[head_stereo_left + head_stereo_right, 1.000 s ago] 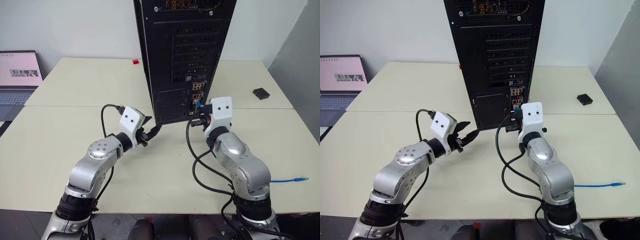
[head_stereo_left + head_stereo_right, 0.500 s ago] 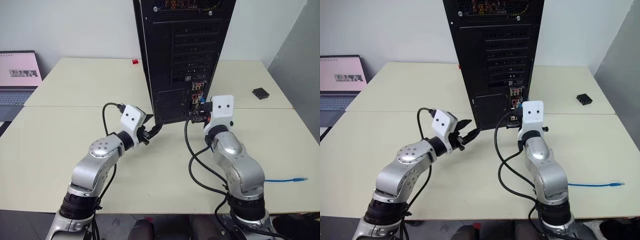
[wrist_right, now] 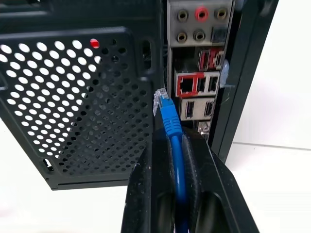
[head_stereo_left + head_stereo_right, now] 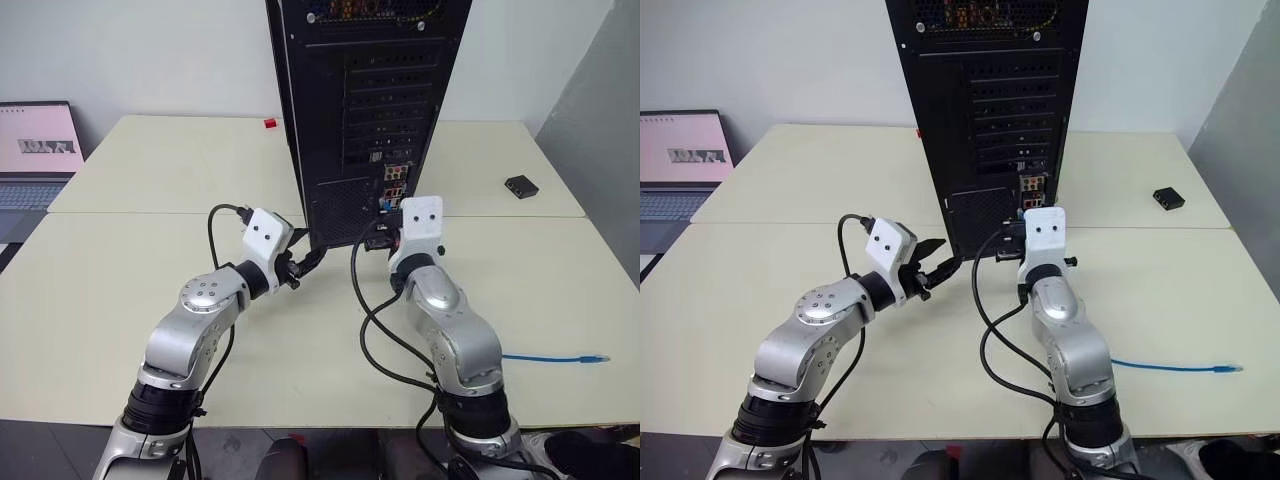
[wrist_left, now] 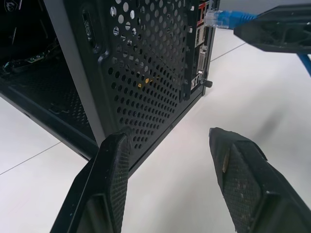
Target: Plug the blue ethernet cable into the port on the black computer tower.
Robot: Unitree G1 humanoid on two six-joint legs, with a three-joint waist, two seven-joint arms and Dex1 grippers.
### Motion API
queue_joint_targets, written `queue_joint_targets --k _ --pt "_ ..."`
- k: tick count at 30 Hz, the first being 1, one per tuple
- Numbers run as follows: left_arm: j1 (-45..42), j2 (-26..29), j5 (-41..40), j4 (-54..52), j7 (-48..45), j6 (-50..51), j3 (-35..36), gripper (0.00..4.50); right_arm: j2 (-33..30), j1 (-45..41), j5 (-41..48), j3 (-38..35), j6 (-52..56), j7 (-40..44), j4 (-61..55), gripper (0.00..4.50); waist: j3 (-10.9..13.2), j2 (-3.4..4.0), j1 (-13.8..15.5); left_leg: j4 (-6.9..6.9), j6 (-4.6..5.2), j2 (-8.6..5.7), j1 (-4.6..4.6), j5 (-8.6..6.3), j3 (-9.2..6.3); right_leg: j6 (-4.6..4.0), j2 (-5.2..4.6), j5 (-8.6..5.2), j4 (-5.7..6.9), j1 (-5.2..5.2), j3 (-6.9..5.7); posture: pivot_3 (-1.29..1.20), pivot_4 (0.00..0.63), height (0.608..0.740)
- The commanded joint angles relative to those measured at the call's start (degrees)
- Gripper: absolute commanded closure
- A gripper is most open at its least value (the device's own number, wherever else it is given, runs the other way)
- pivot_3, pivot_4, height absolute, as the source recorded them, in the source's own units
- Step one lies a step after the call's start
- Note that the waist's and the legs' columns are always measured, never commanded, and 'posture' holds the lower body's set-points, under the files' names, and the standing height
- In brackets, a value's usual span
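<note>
The black computer tower (image 4: 370, 100) stands upright on the table with its rear facing me. My right gripper (image 3: 176, 136) is shut on the blue ethernet cable (image 3: 170, 121). Its plug sticks out past the fingertips, just short of the perforated panel and beside the connector strip. The port (image 3: 185, 86) is a squarish socket in that strip, slightly above and to one side of the plug. The cable's free end (image 4: 560, 357) lies on the table at the right. My left gripper (image 5: 169, 133) is open and empty, near the tower's lower left corner (image 4: 305, 262).
A laptop (image 4: 35, 150) sits at the far left edge. A small black box (image 4: 521, 186) lies at the back right, and a small red item (image 4: 270, 124) behind the tower. Black robot cables (image 4: 370, 320) loop over the table between the arms.
My right elbow and forearm have swung left, while the gripper and plug stay close to the tower's rear. The cable's loose end slid slightly left. My left arm has shifted slightly right.
</note>
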Motion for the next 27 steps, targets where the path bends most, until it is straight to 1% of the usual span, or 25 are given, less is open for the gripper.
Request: queue_joint_targets --k 1,8,27 --pt "-0.46 -0.53 0.39 -1.42 -0.09 -1.20 1.02 1.83 0.83 -2.84 0.24 -2.83 -1.86 -0.12 0.04 4.50 0.00 0.00 0.01 0.00 0.00 -0.01 0.00 0.00 0.00 0.00 0.00 0.00 0.00 0.00 0.00 0.00 0.150 0.740" --pt "-0.43 -1.02 0.70 -1.48 -0.01 -1.09 0.98 1.83 1.43 -3.74 0.46 -4.18 -1.79 0.10 1.06 4.50 0.00 0.00 0.00 -0.04 0.00 0.00 -0.01 0.00 0.03 0.00 -0.01 0.00 -0.01 -0.03 0.02 0.00 0.150 0.740" --pt "-0.61 -0.97 0.96 -1.53 -0.34 -1.05 1.25 1.83 2.76 -3.67 0.39 -3.82 -2.54 1.47 3.44 4.50 0.01 0.01 -0.03 -0.04 0.00 0.00 -0.01 0.00 0.04 0.00 -0.01 0.00 -0.02 -0.04 0.03 0.00 0.150 0.740"
